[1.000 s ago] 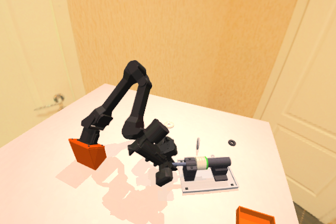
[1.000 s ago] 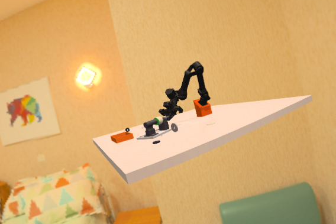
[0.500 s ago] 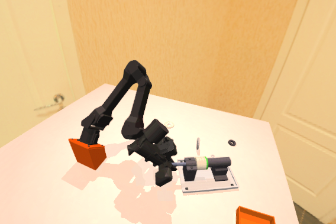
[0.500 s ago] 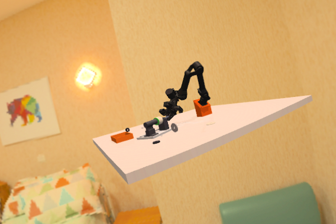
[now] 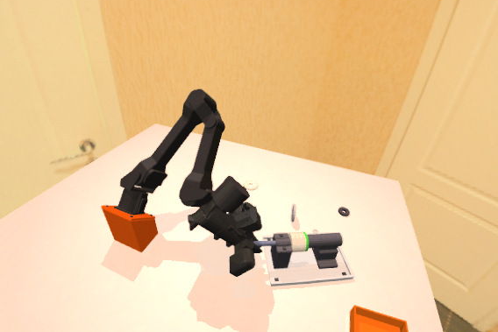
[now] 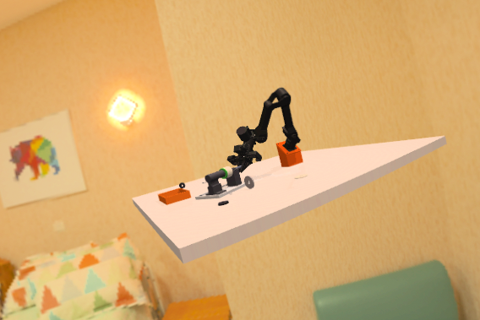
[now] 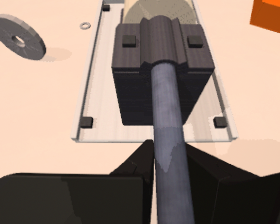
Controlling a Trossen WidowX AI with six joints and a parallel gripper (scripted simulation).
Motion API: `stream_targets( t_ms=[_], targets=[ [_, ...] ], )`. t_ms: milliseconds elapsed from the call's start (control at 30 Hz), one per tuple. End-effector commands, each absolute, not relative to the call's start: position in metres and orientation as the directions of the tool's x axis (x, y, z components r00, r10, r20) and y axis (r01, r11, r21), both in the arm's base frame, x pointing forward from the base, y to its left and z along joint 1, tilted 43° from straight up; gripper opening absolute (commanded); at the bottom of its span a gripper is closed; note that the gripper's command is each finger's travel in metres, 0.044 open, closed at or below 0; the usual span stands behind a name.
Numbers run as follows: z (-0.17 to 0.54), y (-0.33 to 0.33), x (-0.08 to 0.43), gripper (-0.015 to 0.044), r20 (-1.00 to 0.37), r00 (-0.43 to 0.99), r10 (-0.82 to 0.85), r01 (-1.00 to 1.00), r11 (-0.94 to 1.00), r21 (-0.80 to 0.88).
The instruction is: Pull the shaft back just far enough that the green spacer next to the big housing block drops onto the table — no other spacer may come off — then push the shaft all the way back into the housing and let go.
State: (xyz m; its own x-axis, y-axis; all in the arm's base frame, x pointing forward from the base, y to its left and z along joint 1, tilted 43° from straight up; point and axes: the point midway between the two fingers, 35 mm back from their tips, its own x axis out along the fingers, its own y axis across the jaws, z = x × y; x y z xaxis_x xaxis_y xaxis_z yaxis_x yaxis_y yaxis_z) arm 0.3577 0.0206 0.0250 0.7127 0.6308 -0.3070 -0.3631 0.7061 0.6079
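Observation:
My gripper is shut on the bluish-grey shaft, which runs into the dark front support block. Beyond that block, a cream spacer section and then the green spacer sit in line, with the green one against the dark cylindrical housing. The green spacer is up at shaft height, not on the table. It is hidden in the wrist view, and the shaft inside the spacers and housing is hidden too.
The pale base plate carries both blocks. A grey disc stands on edge beside it. A dark ring and a cream ring lie farther off. An orange tray is on the other side.

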Motion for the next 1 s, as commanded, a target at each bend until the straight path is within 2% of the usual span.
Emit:
stream_targets(
  t_ms=[0,967],
  targets=[
    [0.0253,0.0206,0.3569,0.0,-0.305,0.711,0.633,-0.368,0.705,0.607],
    [0.0244,0.02,0.3542,0.0,-0.305,0.711,0.633,-0.367,0.705,0.607]
  ],
)
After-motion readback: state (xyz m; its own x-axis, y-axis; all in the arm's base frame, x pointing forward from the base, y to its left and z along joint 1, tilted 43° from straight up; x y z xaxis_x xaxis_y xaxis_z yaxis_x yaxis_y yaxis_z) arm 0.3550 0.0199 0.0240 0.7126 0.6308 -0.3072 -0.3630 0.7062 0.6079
